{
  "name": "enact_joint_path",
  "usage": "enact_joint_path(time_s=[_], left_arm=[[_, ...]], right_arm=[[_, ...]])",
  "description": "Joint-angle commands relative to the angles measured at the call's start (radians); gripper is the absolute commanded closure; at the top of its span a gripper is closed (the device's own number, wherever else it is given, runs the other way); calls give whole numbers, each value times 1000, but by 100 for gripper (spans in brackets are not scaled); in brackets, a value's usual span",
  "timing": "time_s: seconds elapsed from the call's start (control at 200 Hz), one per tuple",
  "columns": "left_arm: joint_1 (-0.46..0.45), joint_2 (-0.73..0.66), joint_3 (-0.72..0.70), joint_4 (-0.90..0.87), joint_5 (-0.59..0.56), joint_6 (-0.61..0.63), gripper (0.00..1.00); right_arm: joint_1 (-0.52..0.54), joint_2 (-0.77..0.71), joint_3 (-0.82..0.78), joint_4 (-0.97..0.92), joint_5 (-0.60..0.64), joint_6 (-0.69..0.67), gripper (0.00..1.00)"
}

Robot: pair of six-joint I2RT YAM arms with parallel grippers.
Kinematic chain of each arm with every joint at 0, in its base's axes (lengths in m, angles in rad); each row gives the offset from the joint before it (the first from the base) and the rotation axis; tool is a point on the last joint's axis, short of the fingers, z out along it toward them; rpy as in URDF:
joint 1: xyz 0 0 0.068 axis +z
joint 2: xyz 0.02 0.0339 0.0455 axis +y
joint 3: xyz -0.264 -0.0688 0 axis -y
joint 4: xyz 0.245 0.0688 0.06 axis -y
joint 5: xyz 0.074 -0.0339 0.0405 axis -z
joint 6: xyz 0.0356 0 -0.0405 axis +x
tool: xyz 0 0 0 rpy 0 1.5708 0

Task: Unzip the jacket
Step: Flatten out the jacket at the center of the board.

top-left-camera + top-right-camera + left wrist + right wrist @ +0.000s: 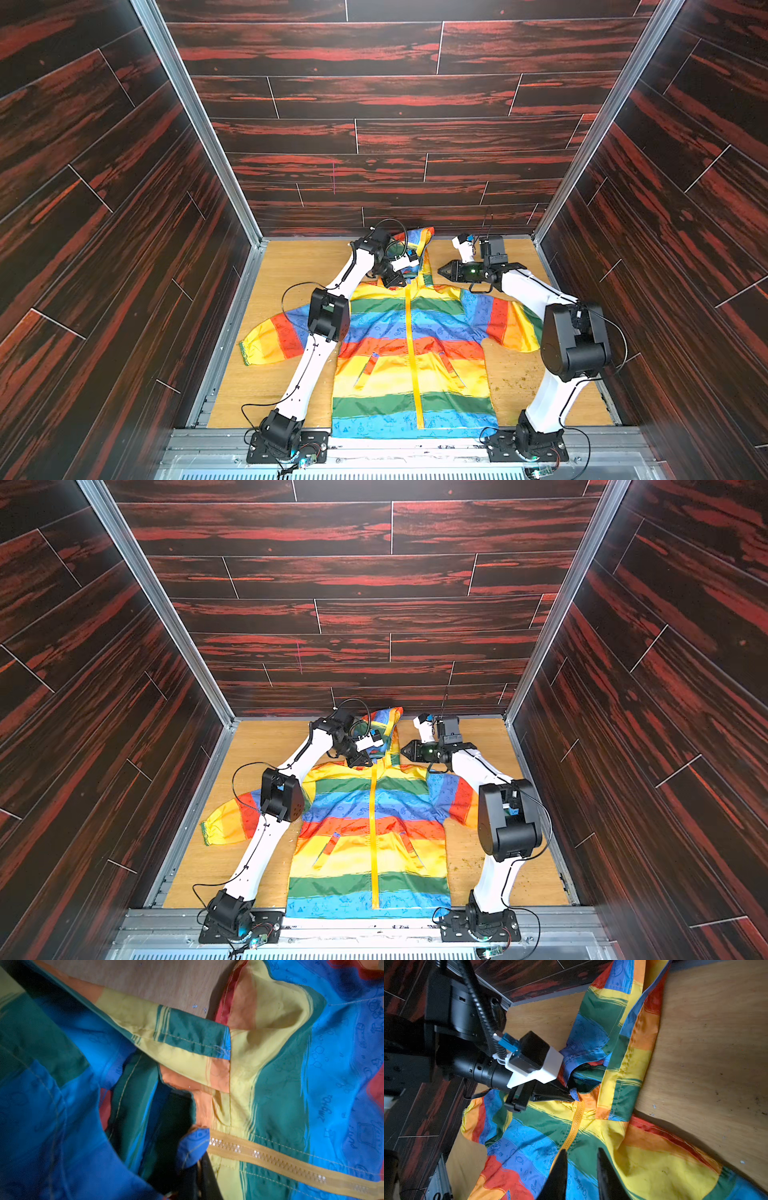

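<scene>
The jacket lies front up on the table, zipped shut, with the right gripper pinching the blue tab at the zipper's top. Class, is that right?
Not quite. It is the left gripper that pinches the tab, as the right wrist view shows. The jacket does lie front up, zipped shut.

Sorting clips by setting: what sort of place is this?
Probably a robot test cell: a left arm and right arm mounted on a metal rail, and wood-print wall panels in aluminium framing boxing in a wooden tabletop with a jacket.
</scene>
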Motion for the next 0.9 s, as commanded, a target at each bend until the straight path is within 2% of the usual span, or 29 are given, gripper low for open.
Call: enact_joint_path(time_s=[0.0, 0.205, 0.316, 0.406, 0.496, 0.671, 0.726, 0.792, 0.827, 0.892], left_arm=[[11, -116, -55, 0, 46, 20, 100], [18, -181, -63, -86, 81, 37, 100], [18, -232, -111, -113, 108, 41, 100], [18, -294, -201, -122, 136, 67, 100], [20, -367, -327, -124, 172, 129, 100], [23, -497, -545, -76, 232, 258, 100], [24, -527, -593, -49, 241, 270, 100], [24, -551, -634, -15, 245, 272, 100], [24, -559, -646, -6, 245, 272, 100], [25, -569, -654, -6, 247, 275, 100]], right_arm=[[4, -50, -20, -2, 5, -9, 74], [47, -51, -23, 44, -5, -31, 75], [82, -10, 12, 48, -63, -11, 74], [90, 28, 18, 103, -121, 32, 66], [87, 73, 35, 140, -213, 5, 56], [83, 111, 32, 162, -381, -241, 39], [80, 111, 6, 190, -441, -350, 38], [76, 102, -42, 211, -569, -546, 38], [76, 97, -52, 206, -579, -624, 36], [71, 123, 9, 122, -588, -674, 36]])
